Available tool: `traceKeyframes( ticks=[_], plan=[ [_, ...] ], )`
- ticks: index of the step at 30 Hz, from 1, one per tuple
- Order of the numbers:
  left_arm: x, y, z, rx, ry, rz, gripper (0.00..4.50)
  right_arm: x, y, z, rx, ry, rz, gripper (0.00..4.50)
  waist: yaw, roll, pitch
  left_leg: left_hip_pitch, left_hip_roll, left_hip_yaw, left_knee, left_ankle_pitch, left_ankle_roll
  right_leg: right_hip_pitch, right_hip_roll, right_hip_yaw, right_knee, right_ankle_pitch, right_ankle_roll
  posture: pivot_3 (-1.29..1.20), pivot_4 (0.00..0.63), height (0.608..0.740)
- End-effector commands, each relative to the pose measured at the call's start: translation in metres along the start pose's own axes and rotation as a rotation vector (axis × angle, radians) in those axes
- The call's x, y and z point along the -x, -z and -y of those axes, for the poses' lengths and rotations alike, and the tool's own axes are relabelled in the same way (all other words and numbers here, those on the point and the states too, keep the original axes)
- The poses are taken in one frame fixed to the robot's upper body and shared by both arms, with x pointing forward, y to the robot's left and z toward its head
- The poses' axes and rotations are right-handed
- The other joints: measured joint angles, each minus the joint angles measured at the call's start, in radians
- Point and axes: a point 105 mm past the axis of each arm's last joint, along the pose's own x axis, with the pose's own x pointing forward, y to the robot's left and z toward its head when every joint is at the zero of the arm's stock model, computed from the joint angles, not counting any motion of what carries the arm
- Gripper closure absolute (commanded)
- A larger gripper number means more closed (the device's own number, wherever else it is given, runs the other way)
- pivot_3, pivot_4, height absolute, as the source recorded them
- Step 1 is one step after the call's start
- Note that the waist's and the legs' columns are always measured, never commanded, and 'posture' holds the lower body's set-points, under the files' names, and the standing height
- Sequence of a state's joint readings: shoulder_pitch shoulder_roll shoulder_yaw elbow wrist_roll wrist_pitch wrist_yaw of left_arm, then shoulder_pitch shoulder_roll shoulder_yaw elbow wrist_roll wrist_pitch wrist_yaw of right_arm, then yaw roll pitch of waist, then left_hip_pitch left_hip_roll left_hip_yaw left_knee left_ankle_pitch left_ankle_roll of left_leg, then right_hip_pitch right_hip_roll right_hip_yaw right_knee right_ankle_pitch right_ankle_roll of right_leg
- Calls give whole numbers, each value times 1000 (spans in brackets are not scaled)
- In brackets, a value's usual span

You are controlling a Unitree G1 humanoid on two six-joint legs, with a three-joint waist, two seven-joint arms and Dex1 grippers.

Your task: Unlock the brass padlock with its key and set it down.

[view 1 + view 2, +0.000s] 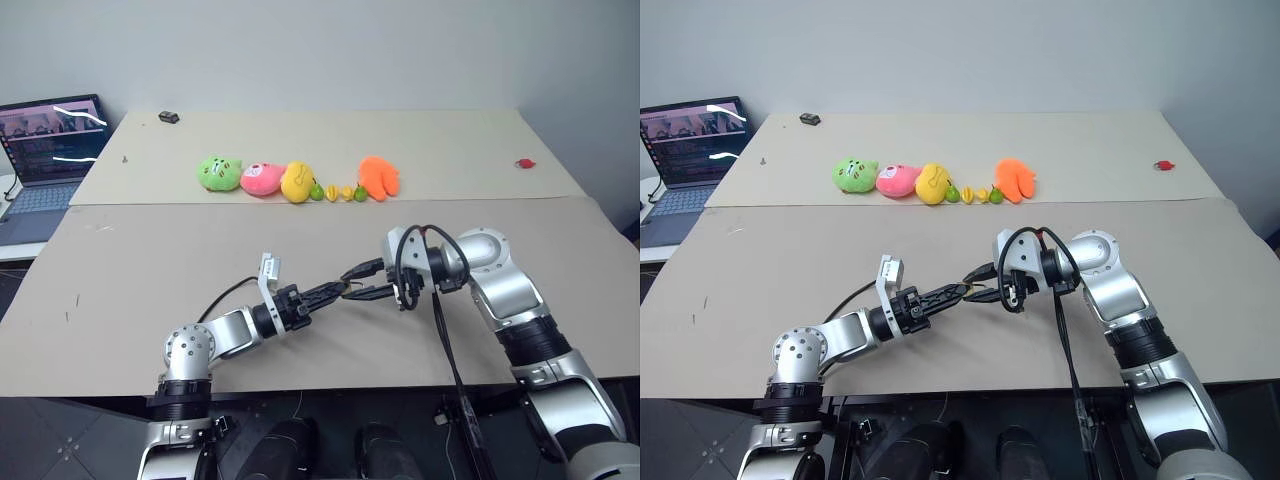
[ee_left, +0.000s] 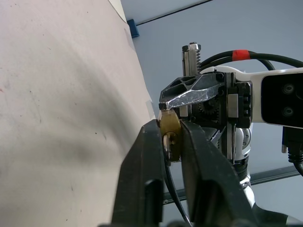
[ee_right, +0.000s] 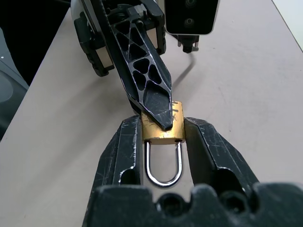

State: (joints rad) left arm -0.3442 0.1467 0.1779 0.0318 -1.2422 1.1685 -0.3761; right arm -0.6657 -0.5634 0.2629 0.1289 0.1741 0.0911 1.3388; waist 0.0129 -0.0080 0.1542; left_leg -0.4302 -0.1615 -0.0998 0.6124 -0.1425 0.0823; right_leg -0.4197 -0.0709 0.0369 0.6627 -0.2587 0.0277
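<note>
Over tan table, right hand clamps brass padlock; left hand pinched on its key end.

A tan table carries a row of plush toys, with a laptop beside it.

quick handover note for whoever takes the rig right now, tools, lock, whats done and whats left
Right tool: shut on the brass padlock, clamping its body from both sides, held above the table; the silver shackle points back toward this tool's wrist.
Left tool: fingers closed at the padlock's key end, on the brass body itself; I can't make out the key.
Done: padlock picked up, both tools meeting at it.
Left: shackle looks seated, so turn the key, open it, set the padlock down.
</note>
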Motion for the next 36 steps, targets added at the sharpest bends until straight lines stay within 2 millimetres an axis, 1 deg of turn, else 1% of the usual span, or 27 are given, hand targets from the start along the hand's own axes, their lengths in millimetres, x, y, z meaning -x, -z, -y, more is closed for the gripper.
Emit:
traceKeyframes(
  ticks=[1,5,9,12,16,17,19,21,23,24,25,27,32,36],
  plan=[
    [-2,-2,6,-43,14,-1,4463,3,-11,4,52,16,29,3586,0,0,0,0,0,0,0,0,0,0,0,0,0,0,0,0,150,739],
    [2,-5,7,-50,20,13,4463,2,-12,3,52,12,30,3586,0,0,0,0,0,0,0,0,0,0,0,0,0,0,0,0,150,739],
    [6,-6,1,-40,1,26,4463,2,-12,4,57,13,28,3586,0,0,0,0,0,0,0,0,0,0,0,0,0,0,0,0,150,739],
    [6,-5,-1,-37,-1,29,4463,1,-12,8,64,27,26,3586,0,0,0,0,0,0,0,0,0,0,0,0,0,0,0,0,150,739],
    [6,-3,-1,-36,0,28,4463,1,-14,7,54,16,40,3586,0,0,0,0,0,0,0,0,0,0,0,0,0,0,0,0,150,739],
    [6,-3,-1,-36,0,29,4463,2,-14,5,52,7,42,2578,0,0,0,0,0,0,0,0,0,0,0,0,0,0,0,0,150,739],
    [6,-3,-2,-35,0,30,4463,1,-14,8,62,33,39,2044,-1,0,0,0,0,0,0,0,0,0,0,0,0,0,0,0,150,739],
    [6,-4,-2,-34,1,33,4463,1,-13,10,63,42,36,1267,-2,0,0,0,0,0,0,0,0,0,0,0,0,0,0,0,150,739],
    [7,-5,-2,-35,1,36,4463,1,-13,11,61,46,34,659,-2,0,0,0,0,0,0,0,0,0,0,0,0,0,0,0,150,739],
    [7,-5,-1,-38,1,38,4463,2,-13,11,62,50,31,279,-2,0,0,0,0,0,0,0,0,0,0,0,0,0,0,0,150,739],
    [7,-6,-1,-47,-1,41,4463,2,-12,13,45,58,21,77,-2,0,0,0,0,0,0,0,0,0,0,0,0,0,0,0,150,739],
    [10,-9,0,-76,-6,44,4463,5,-12,13,16,43,25,77,-2,0,0,0,0,0,0,0,0,0,0,0,0,0,0,0,150,739],
    [16,-15,7,-126,4,43,4463,17,-11,19,-134,43,47,77,-1,0,0,0,0,0,0,0,0,0,0,0,0,0,0,0,150,739],
    [26,-22,15,-144,22,58,4463,27,-2,36,-228,127,61,77,-1,0,0,0,0,0,0,0,0,0,0,0,0,0,0,0,150,739]
  ],
)
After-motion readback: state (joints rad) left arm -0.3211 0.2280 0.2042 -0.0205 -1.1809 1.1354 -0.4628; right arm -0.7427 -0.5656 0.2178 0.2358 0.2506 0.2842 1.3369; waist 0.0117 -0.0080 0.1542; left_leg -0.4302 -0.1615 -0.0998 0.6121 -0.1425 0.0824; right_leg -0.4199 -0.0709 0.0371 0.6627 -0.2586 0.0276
